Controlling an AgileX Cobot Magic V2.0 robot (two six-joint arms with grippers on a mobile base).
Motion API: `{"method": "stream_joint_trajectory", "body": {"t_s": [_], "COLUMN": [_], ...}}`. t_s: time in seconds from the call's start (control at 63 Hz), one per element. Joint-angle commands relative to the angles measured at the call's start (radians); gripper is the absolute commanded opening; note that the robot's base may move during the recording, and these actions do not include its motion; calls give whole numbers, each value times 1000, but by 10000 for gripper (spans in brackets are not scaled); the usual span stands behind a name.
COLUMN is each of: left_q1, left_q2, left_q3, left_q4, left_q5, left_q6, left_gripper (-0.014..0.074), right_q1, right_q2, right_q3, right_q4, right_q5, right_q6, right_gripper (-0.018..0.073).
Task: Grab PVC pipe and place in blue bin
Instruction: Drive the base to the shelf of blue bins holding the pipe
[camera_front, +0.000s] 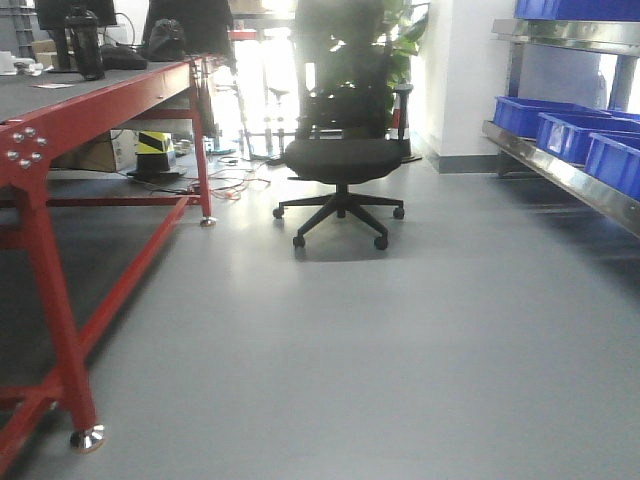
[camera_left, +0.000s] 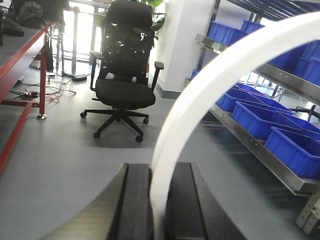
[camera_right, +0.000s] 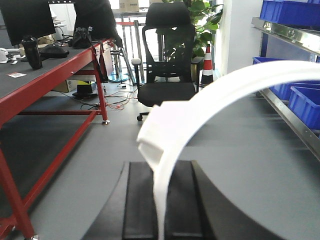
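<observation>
Pinching white plastic between its black pads, the left gripper (camera_left: 159, 212) sits nearest in its own wrist view, jaws closed on the PVC pipe (camera_left: 210, 85). The pipe rises out of the grip and sweeps up and to the right in a broad arc. The right gripper (camera_right: 161, 215) is likewise clamped on a white arc (camera_right: 225, 87), and here the blocky fitting (camera_right: 152, 127) shows just above the pads before the curve bends away rightward. Whether both hands hold one length cannot be told, and the front view shows neither gripper nor pipe.

Beyond the hands lies bare grey floor. Further off, a black office chair (camera_front: 340, 160) stands mid-room, and a red table (camera_front: 90, 100) runs along the left.

Along the right, a steel shelf (camera_front: 560, 172) carries the blue bins (camera_front: 565, 135), from near to far. The pipe is lifted but not yet placed. Its long axis already curves toward that side, so the coming move is probably a carry rightward, and the right arm looks the nearer to the bins.
</observation>
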Motion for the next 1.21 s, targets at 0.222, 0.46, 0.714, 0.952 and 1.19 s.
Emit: {"method": "stream_joint_trajectory", "body": {"t_s": [0.222, 0.46, 0.714, 0.952, 1.19], "left_q1": [-6, -6, -6, -6, -6], "left_q2": [-4, -4, -4, -4, -4], "left_q3": [0, 0, 0, 0, 0], "left_q4": [-8, -8, -8, -8, -8], "left_q5": [-19, -19, -19, -19, -19], "left_q6": [0, 0, 0, 0, 0], "left_gripper": [-111, -111, -111, -111, -111], "right_q1": [-1, -1, -1, -1, -1], "right_q2": [-4, -4, -4, -4, -4], "right_q3": [1, 1, 1, 1, 1], "right_q4": [-11, -11, -11, -11, -11], "right_q5": [-35, -35, -35, -35, -35], "right_q6": [-3, -3, -3, -3, -3], "right_gripper": [-167, -167, -167, -167, -167]}}
